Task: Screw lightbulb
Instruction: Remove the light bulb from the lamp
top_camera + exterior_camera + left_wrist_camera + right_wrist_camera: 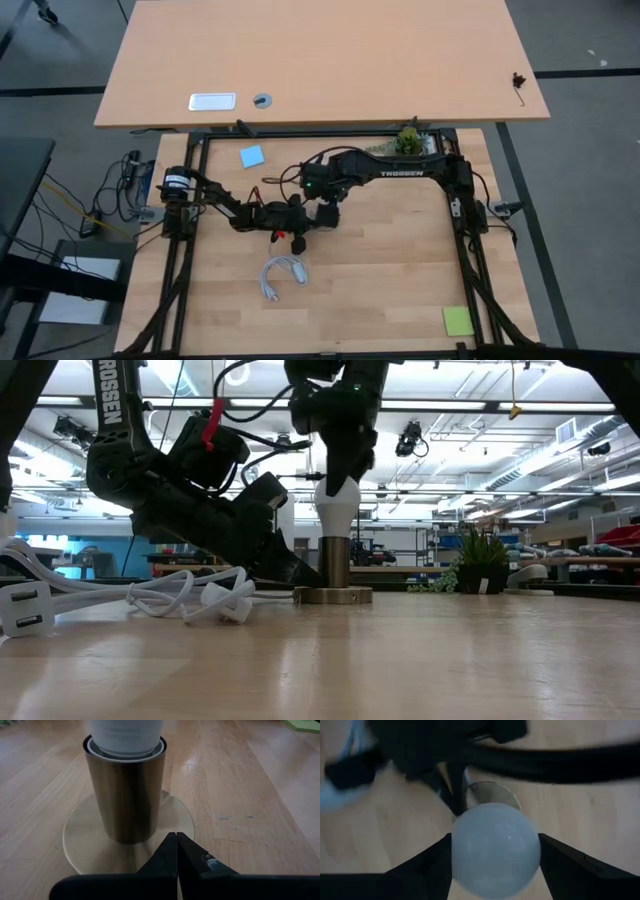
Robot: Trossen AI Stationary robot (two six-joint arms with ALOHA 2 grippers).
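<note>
The white lightbulb [337, 510] stands upright with its base down in a brass socket cylinder [125, 795], which rises from a round disc [85, 835] on the wooden table. My right gripper [495, 852] comes down from above and is part open around the bulb's round globe [495, 850]. My left gripper [176, 840] is shut and lies low and slanted at the socket's foot. The bulb's screw base is hidden inside the cylinder. My left gripper lays its shut fingertips [172, 845] on the top of the disc [165, 827], close to the cylinder's foot, slanting down at it; the disc lies flat on the table. My right gripper has the globe between its two fingers [432, 862], which point down from above. The bulb stands upright, its lower end in the socket.
The socket's white cord and plugs [150, 595] lie coiled on the table beside the left arm, on its near side [283, 275]. A blue note [252, 156], a green note [458, 320] and a small plant [408, 140] sit near the frame's edges.
</note>
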